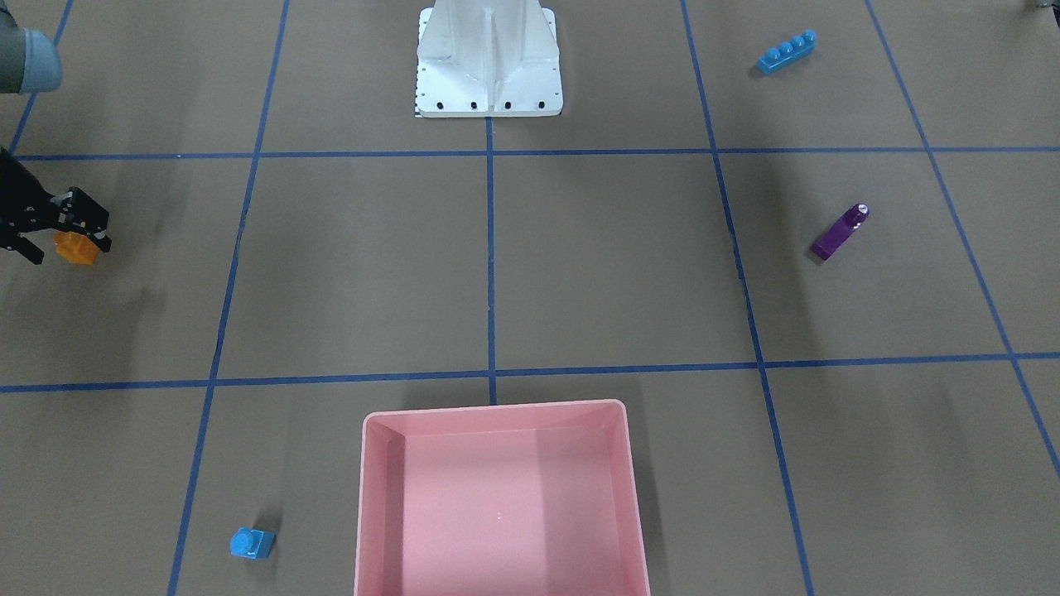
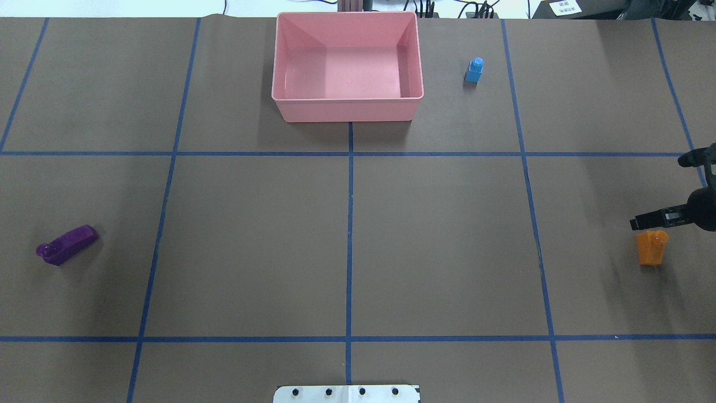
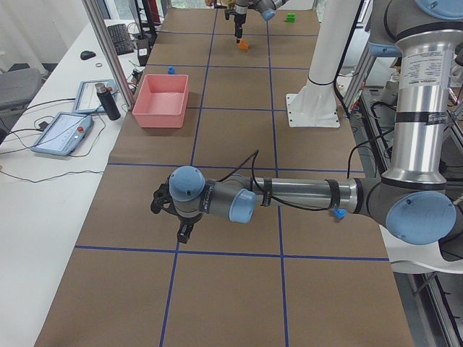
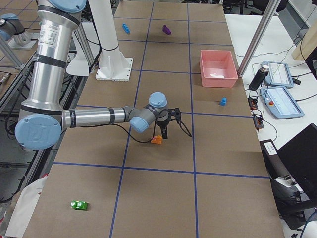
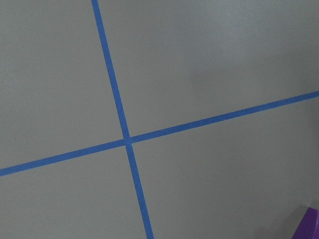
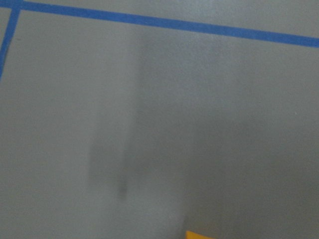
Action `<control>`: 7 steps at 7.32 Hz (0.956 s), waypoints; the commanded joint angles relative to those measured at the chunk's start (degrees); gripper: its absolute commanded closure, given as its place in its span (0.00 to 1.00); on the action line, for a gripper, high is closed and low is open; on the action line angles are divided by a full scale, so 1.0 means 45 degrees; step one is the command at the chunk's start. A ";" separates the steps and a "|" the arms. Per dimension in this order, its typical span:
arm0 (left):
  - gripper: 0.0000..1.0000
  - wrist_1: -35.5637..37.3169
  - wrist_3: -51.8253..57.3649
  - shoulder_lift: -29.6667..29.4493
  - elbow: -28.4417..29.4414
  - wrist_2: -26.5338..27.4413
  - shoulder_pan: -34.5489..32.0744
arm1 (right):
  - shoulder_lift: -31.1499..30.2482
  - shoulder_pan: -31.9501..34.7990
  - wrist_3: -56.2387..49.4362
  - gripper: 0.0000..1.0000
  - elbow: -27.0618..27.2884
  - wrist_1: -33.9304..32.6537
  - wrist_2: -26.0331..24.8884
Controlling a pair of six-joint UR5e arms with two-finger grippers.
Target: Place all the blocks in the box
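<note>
Progress: nothing is in the box (image 2: 347, 109) yet; its floor is showing bare pink. All five blocks are lying out on the surface.

Right end effector (image 1: 71, 248): its fingers are standing apart, released, grasping nothing. The orange block (image 2: 651, 249) is sitting just beside and below the fingertips. From the front view it looks to be between the fingers, but I cannot tell whether they are truly straddling it or hanging above it. In the right wrist view only an orange sliver is showing at the bottom edge. I am reading this as the approach to the first pick.

Left end effector (image 3: 184, 233): showing only in the side view, open and empty. The purple block (image 2: 68, 244) is lying near it.

Remaining, relative to the right end effector:
- small blue block (image 2: 474, 70), well apart, beside the box
- long blue block (image 1: 787, 52), far across the surface
- green block (image 4: 79, 205), well apart, away from the box

Five placements are left, by my judgement.
</note>
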 commanded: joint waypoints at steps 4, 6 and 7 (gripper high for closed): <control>0.00 0.0004 -0.0003 0.0003 -0.0062 -0.0027 0.0024 | 0.0093 -0.0530 0.1333 0.22 -0.0820 0.0417 -0.0177; 0.00 0.0005 -0.0003 0.0003 -0.0042 -0.0027 0.0024 | 0.0115 -0.0786 0.1571 0.80 -0.0781 0.0417 -0.0294; 0.00 0.0005 -0.0003 0.0003 -0.0042 -0.0027 0.0024 | 0.0115 -0.0806 0.1572 1.00 -0.0723 0.0417 -0.0294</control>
